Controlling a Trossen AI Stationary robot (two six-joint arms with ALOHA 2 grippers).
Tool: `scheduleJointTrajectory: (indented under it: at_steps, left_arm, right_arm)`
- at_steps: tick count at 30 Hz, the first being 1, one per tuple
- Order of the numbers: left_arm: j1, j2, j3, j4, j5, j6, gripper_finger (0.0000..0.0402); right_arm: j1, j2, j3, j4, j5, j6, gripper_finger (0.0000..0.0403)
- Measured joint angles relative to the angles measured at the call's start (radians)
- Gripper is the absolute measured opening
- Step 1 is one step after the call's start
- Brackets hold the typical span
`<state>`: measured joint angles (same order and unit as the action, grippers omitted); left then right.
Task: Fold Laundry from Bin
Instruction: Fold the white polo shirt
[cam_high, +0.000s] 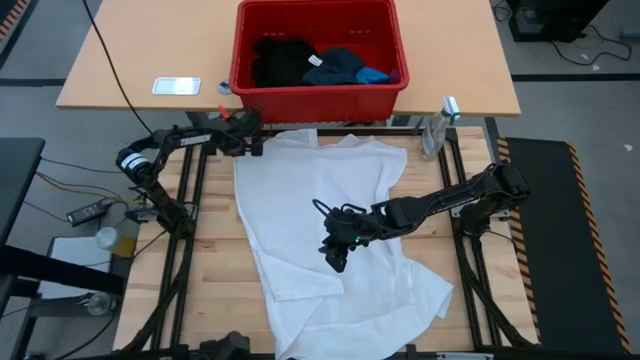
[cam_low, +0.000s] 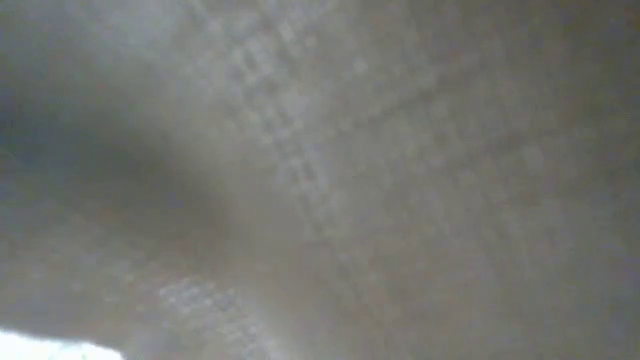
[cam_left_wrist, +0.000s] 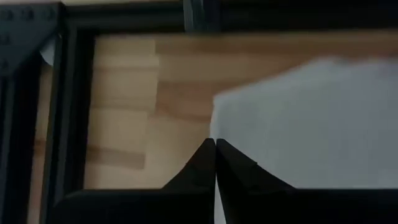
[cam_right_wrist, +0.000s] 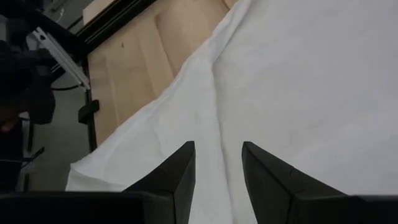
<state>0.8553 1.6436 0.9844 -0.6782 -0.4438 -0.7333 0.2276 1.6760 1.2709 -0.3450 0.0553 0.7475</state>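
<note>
White garment (cam_high: 330, 240) blankets your low camera, spread over counter (cam_high: 215, 260). Your left tool (cam_left_wrist: 215, 144) clenched at garment's far-left corner, whether pinching cloth you cannot tell. Your right tool (cam_right_wrist: 217, 163) parted above cloth's middle, empty. Red bin (cam_high: 318, 95) beyond left tool, holding dark garments.

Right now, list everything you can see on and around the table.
white garment: one, white, spread over the slatted table, covering the low view.
bin: one, red, on the far desk.
black garment: one, in the bin's left part.
dark navy garment: one, white tag, middle of the bin.
bright blue garment: one, small, bin's right side.
phone-like flat object: one, silvery, desk left of the bin.
spray bottle: one, clear, table's far right corner.
left end effector: shut at the white garment's far left corner.
right end effector: open, over the garment's middle.
</note>
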Motion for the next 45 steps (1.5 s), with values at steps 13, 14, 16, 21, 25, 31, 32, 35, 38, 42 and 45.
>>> scheduleJointTrajectory:
  at_steps: [13, 14, 16, 21, 25, 31, 32, 35, 38, 42, 45]
  left_arm:
    - [0.122, 0.023, 0.0, 0.053, 0.158, -0.096, 0.0108]
    - [0.129, 0.032, 0.0, 0.059, 0.175, -0.081, 0.012]
    - [0.136, 0.048, 0.0, 0.066, 0.195, -0.046, 0.0139]
    - [0.122, 0.088, 0.0, 0.092, 0.241, -0.033, 0.0151]
    - [0.102, 0.117, 0.005, 0.09, 0.238, -0.022, 0.0131]
    - [0.071, 0.106, 0.0, 0.098, 0.205, 0.03, 0.0039]
    - [0.07, 0.1, -0.001, 0.098, 0.21, 0.042, 0.0021]
    - [0.073, 0.087, -0.001, 0.098, 0.201, 0.059, 0.0008]
    - [0.079, 0.081, -0.001, 0.098, 0.195, 0.104, 0.0003]
    - [0.063, 0.042, -0.002, 0.095, 0.19, 0.174, 0.0002]
    - [0.037, -0.012, -0.002, 0.103, 0.195, 0.207, 0.0001]
  right_arm:
    - [0.006, 0.0, 0.0, 0.025, -0.004, 0.008, 0.0139]
    - [0.006, -0.001, 0.0, 0.027, -0.004, 0.008, 0.0139]
    - [0.008, -0.001, 0.0, 0.036, -0.004, 0.008, 0.0139]
    - [0.008, -0.001, 0.0, 0.038, -0.004, 0.007, 0.0139]
    - [0.009, -0.001, 0.0, 0.038, -0.004, 0.007, 0.0139]
    - [0.014, -0.001, 0.0, 0.037, -0.004, 0.012, 0.0139]
    - [0.014, -0.001, 0.0, 0.037, -0.004, 0.012, 0.0139]
    - [0.014, -0.001, -0.001, 0.037, -0.004, 0.012, 0.0139]
    - [0.014, -0.001, -0.001, 0.037, -0.004, 0.012, 0.0139]
    - [0.014, -0.008, -0.002, 0.015, -0.004, 0.011, 0.0139]
    - [0.007, -0.03, -0.002, -0.016, 0.0, 0.008, 0.0139]
